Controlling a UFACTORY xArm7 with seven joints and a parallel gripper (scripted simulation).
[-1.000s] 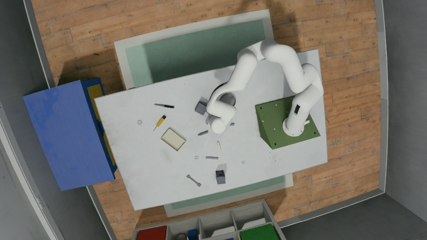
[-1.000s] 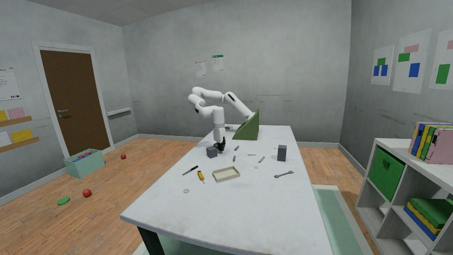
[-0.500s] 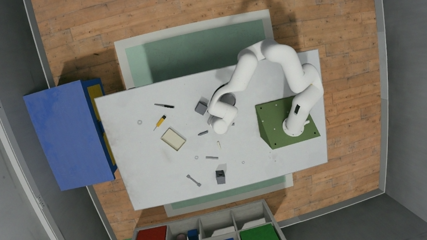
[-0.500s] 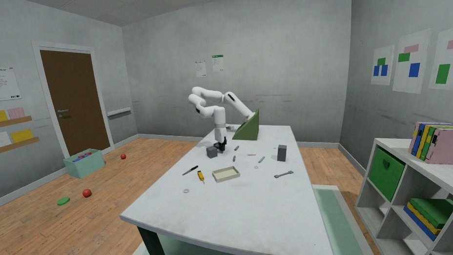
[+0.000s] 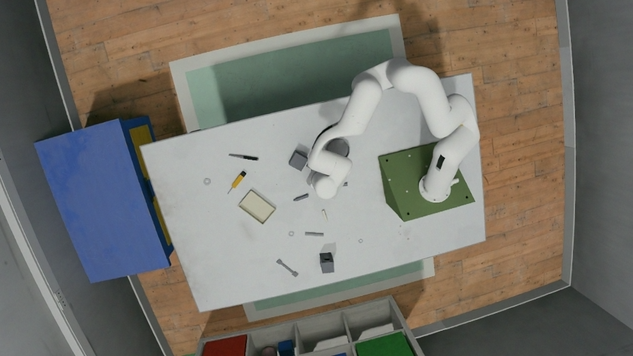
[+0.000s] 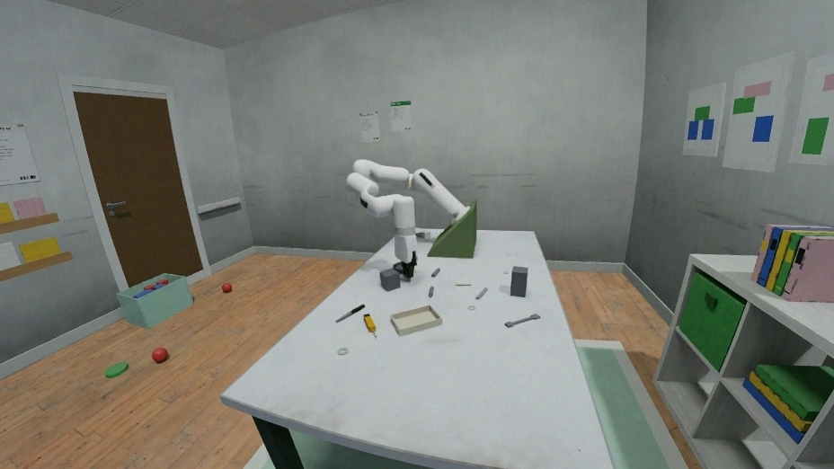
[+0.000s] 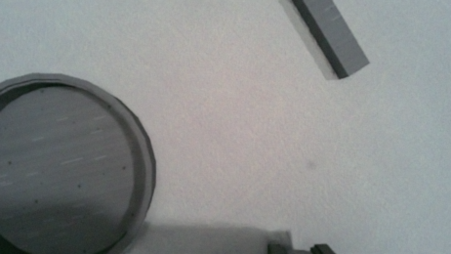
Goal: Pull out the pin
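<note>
A grey block [image 5: 297,160] stands on the white table, also in the exterior view [image 6: 389,278]. My gripper [image 6: 408,271] hangs straight down just to the right of it, low over the table. The fingers are shut on a small thing that I take for the pin; the arm's wrist [image 5: 326,183] hides it from above. In the wrist view only the fingertips show at the bottom edge. A large round grey face [image 7: 63,166] fills the left of that view; I cannot tell what it is. A second, darker block [image 5: 326,262] with a hole on top stands near the front edge.
A loose grey bar [image 7: 332,36] lies on the table ahead of the fingers. A cream tray [image 5: 257,205], a yellow screwdriver [image 5: 238,180], a dark tool [image 5: 243,156], a wrench [image 5: 287,267], small rods and washers are scattered about. The green wedge base [image 5: 424,181] stands at the right.
</note>
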